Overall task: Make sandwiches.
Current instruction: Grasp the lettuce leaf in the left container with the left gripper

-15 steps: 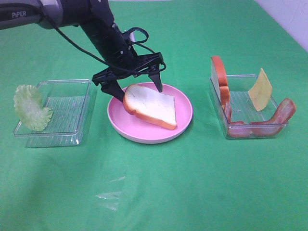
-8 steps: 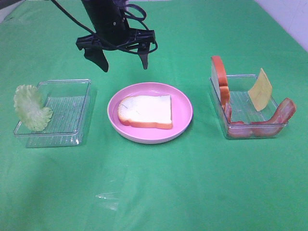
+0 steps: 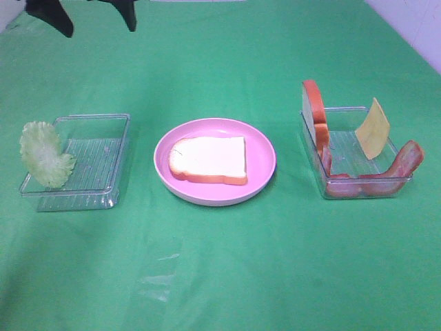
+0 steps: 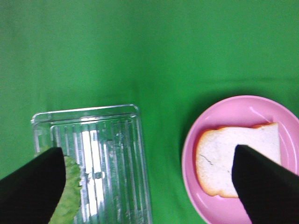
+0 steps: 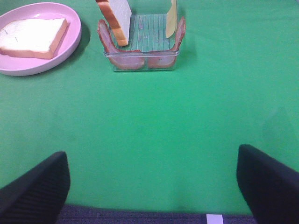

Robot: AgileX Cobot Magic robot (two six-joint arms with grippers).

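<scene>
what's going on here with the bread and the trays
A two-armed robot is building a toy sandwich and has only the first layer down. One bread slice lies flat on the pink plate. The lettuce leans on the left tray; the second slice, cheese and bacon wait in the right tray. The left pincer hangs open and empty, the right pincer open over cloth.

Green cloth covers whole tabletop, with faint creases. Pink round plate sits at centre, with shallow raised rim. Left tray, clear plastic with ribbed floor and rounded corners, lies just beside plate, not touching. Right tray, also clear plastic with ribbed floor, lies on plate's other side, slightly farther off. Clear film scrap lies flat on cloth toward front, well apart from plate. White surface shows at far right corner, beyond cloth.
</scene>
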